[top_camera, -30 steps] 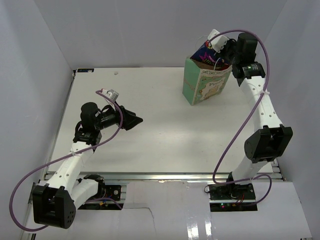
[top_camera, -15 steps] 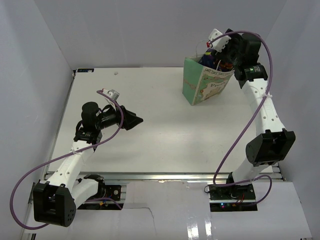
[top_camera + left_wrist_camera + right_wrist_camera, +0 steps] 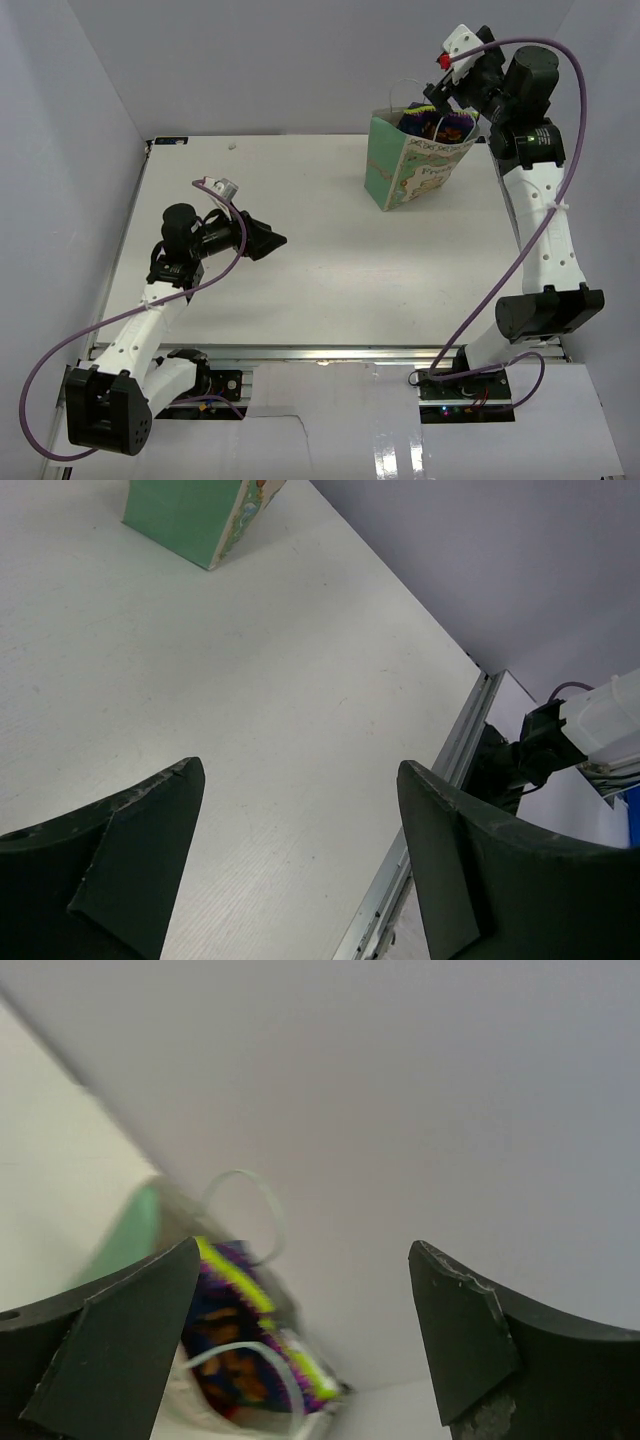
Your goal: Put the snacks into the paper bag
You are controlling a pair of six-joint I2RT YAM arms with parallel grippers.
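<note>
Robot lab test cell. The white desk (image 3: 330,260) is boxed in by plain pale panels (image 3: 300,60) behind it and on both sides. An aluminium extrusion rail (image 3: 330,352) runs along the desk's near edge, also seen from the left wrist. The left arm (image 3: 150,310) and right arm (image 3: 545,230), white links with black joints, are bolted at that edge. Purple cables (image 3: 23,400) loop loose off both arms. Exposed electronics (image 3: 460,385) sit at the right arm's base, just in front of the desk.
</note>
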